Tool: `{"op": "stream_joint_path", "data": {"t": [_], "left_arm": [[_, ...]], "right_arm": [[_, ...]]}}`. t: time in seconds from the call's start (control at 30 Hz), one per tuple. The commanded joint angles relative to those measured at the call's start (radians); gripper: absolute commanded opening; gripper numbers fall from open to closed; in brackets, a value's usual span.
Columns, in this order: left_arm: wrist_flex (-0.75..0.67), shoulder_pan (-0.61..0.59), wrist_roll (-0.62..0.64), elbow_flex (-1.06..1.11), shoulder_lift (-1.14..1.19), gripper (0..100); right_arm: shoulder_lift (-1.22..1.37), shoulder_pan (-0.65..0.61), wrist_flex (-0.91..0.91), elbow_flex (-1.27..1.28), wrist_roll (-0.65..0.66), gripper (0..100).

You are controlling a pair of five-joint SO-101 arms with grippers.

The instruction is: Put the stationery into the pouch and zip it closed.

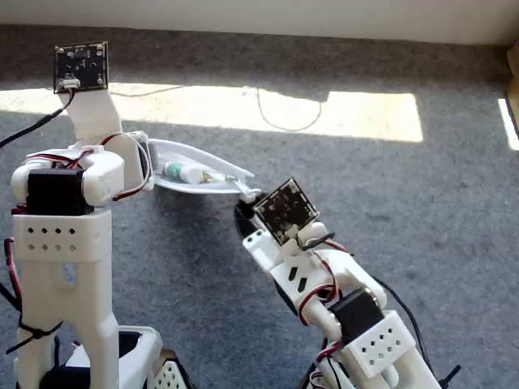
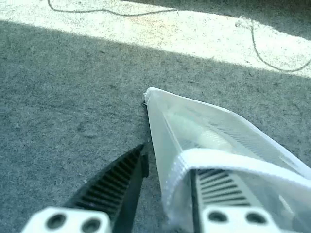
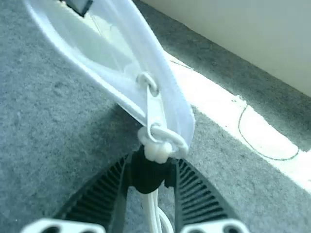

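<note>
— Where was the pouch?
— At left, the left tool point(image 2: 167, 165) held one end of the translucent pouch point(image 2: 243, 136), a finger on either side of it, above the grey carpet point(image 1: 405, 203). Stationery point(image 1: 182, 172) lay inside.
— And at right?
— The right tool point(image 3: 151, 167) was pinched narrow on the zip pull point(image 3: 155, 141) at the pouch's other end.

Translucent white pouch point(image 1: 191, 185) stretched sideways over the carpet point(image 1: 405, 203), white-and-green stationery point(image 1: 182, 172) inside, zipper pull point(image 3: 155, 112) at one end
</note>
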Motion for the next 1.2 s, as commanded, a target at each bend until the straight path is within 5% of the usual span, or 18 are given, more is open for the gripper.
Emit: {"op": "stream_joint_path", "data": {"t": [0.0, 0.47, 0.8, 1.17], "left_arm": [[-0.02, 0.015, -0.011, -0.021, -0.016, 25], [-0.184, 0.315, -0.106, -0.013, -0.008, 25], [-0.276, 0.519, -0.189, -0.012, -0.005, 25], [-0.299, 0.618, -0.23, -0.013, -0.007, 25]], "right_arm": [[-0.11, 0.002, 0.128, -0.056, 0.034, 1.9], [-0.277, 0.002, 0.424, -0.05, 0.064, 1.9], [-0.46, 0.004, 0.479, -0.044, 0.064, 1.9], [-0.506, 0.007, 0.473, 0.016, 0.064, 1.9]]}}
